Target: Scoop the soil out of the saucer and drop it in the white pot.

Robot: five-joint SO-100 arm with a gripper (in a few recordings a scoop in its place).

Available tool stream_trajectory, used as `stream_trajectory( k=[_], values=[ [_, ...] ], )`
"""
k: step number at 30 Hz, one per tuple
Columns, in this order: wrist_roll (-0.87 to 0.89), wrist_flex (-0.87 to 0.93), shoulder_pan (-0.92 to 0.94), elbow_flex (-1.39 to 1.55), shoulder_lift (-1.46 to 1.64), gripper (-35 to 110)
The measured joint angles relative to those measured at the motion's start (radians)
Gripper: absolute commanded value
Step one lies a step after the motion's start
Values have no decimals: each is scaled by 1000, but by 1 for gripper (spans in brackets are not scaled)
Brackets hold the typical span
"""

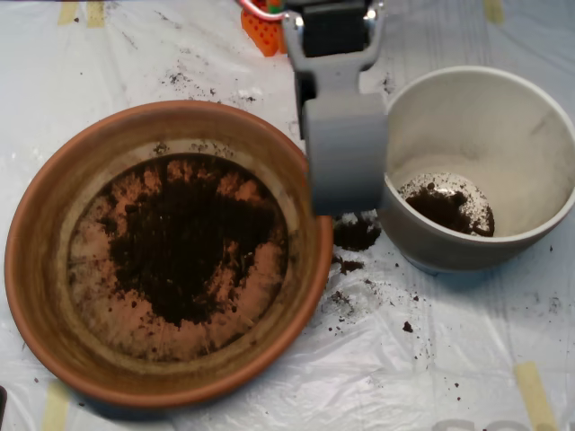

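The terracotta saucer (54, 296) fills the left half of the overhead view, with a dark patch of soil (189, 238) spread over its middle. The white pot (503, 117) stands at the right and holds a small heap of soil (445, 208) on its bottom. My grey scoop (347, 153) hangs between the two, over the saucer's right rim and against the pot's left wall. Its shells appear closed together; what is inside is hidden.
Spilled soil (356, 235) lies on the white plastic sheet between saucer and pot, with crumbs scattered toward the lower right. An orange part (263, 31) sits at the top beside the arm. Tape strips (535, 395) mark the sheet's corners.
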Motion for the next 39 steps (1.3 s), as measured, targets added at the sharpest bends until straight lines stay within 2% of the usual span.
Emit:
stream_trajectory(
  k=[14,23,33,39],
  values=[
    [9,-288,353,417,49,39],
    [-72,-472,449,686,40,48],
    [-137,-463,463,698,-150,51],
    [-156,-387,476,607,-310,51]
  ],
)
